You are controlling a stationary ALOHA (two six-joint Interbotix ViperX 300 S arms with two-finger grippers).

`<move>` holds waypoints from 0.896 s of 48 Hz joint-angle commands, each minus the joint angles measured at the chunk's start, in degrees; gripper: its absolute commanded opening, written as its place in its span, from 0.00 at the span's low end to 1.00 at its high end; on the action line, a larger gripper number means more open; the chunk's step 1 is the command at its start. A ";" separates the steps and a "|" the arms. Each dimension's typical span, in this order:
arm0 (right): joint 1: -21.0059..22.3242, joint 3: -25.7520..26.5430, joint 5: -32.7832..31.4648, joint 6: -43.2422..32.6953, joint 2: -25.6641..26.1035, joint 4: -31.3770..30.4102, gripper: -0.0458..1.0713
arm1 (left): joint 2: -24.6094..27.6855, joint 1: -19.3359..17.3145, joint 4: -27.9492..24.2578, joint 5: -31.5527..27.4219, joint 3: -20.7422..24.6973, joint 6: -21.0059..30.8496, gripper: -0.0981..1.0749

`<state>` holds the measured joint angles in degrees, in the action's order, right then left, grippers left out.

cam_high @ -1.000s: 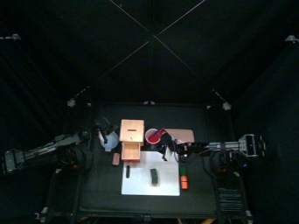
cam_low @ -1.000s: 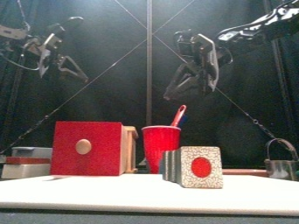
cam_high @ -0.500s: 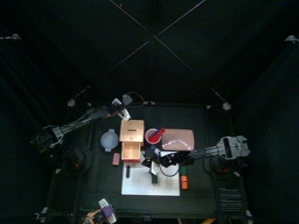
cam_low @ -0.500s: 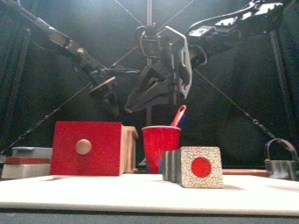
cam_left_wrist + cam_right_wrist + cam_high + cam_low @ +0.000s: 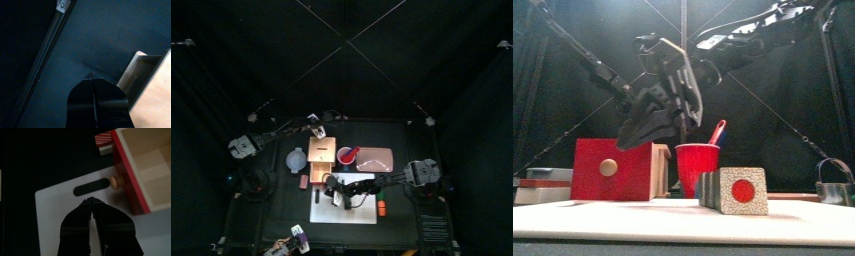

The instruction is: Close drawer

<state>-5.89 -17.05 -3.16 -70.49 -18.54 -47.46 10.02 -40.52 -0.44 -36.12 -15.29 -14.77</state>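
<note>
Tan-wood box w/ red-fronted drawer (image 5: 321,172), standing left of table centre, its red face pointing toward the table's front edge and overhanging the edge of a white sheet (image 5: 60,218). Step in hand, as judged: lining up a push to slide the drawer shut. Left gripper (image 5: 94,79) is hovering by the box's rear corner w/ jaws pressed together, holding nothing. It is probably best used as a backstop at the back of the box, or kept clear, so the box is not sliding away under the push. Right gripper (image 5: 89,202) is hanging over the white sheet just in front of the drawer face, jaws also pinched together and empty, tips aiming near the knob (image 5: 118,180) but apart from it. Good approach: keeping the jaws together as a blunt pusher, coming down to face height, meeting the red panel flat beside the knob rather than on it, then pressing straight along the slide axis. An off-centre push is likely skewing the drawer or turning the whole box. Drawer appearance, front view: plain square red face (image 5: 609,168) w/ small round pale-wood knob at its centre, tan box side showing at its right edge. How far the drawer is sticking out cannot be told exactly. Red cup (image 5: 698,166) is standing just beside the box on its right, so the pushing arm needs to be staying clear of it.
</note>
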 commanded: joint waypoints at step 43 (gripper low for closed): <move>10.28 16.79 -23.91 4.83 -7.56 -9.23 0.44 | -0.44 1.58 2.46 2.64 -2.02 0.44 0.11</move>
<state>1.85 -1.76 -26.72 -65.65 -28.13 -55.02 10.55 -39.11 1.23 -34.54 -17.93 -14.41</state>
